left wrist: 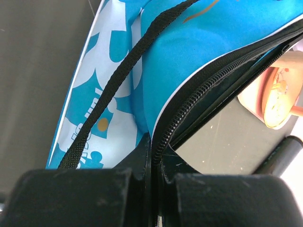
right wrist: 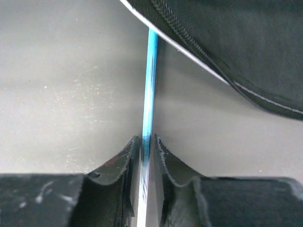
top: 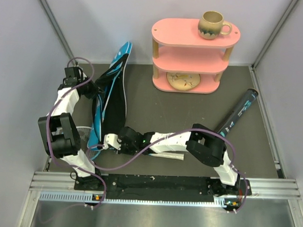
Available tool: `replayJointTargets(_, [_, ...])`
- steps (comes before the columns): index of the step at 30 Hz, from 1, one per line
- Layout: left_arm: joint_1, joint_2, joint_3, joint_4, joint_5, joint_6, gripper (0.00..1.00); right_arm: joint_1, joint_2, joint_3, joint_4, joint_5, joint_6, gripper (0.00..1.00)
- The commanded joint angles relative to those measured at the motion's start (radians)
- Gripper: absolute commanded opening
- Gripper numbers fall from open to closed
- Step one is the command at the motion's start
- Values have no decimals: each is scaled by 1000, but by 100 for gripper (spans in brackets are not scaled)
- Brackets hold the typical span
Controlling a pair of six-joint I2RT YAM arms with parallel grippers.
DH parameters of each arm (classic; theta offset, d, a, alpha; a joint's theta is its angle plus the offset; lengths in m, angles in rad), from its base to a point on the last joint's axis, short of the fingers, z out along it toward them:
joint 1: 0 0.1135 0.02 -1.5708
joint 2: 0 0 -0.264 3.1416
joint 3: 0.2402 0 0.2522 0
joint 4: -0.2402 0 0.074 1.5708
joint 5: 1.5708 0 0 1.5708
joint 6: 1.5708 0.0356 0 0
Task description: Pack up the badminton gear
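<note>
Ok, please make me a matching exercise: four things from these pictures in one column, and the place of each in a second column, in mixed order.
1. mug
2. tube
3. cover
4. racket

a. shaft clamped in the right gripper
b. on the top tier of the shelf
c. lying on the table, right side
d. edge pinched in the left gripper

Pairs: 1-b, 2-c, 3-d, 4-a

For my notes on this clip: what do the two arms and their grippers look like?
The left arm and right arm both alternate white link shells with bulky black joint housings. A purple cable loops loosely along each. The left gripper and right gripper have matte black, blocky fingers, scuffed with pale marks. No sleeves or readable markings show.
</note>
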Motion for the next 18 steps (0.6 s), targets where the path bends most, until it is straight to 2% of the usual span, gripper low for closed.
replayJointTargets(1, [16, 2, 86, 161, -81, 36, 0, 31, -7, -23, -6, 62, -51, 8])
replayJointTargets(3, [17, 14, 113, 129, -106, 33, 0, 42, -72, -92, 51, 96, -92, 0])
replayJointTargets(7, [37, 40, 183, 92, -74, 1, 0, 47, -185, -149, 34, 199, -130, 0])
replayJointTargets(13, [56, 46, 244, 129, 6, -77, 0, 47, -375, -132, -198, 277, -130, 0])
replayJointTargets(18, [77, 32, 239, 147, -3, -97, 0, 47, -515, -210, -280, 440, -78, 0])
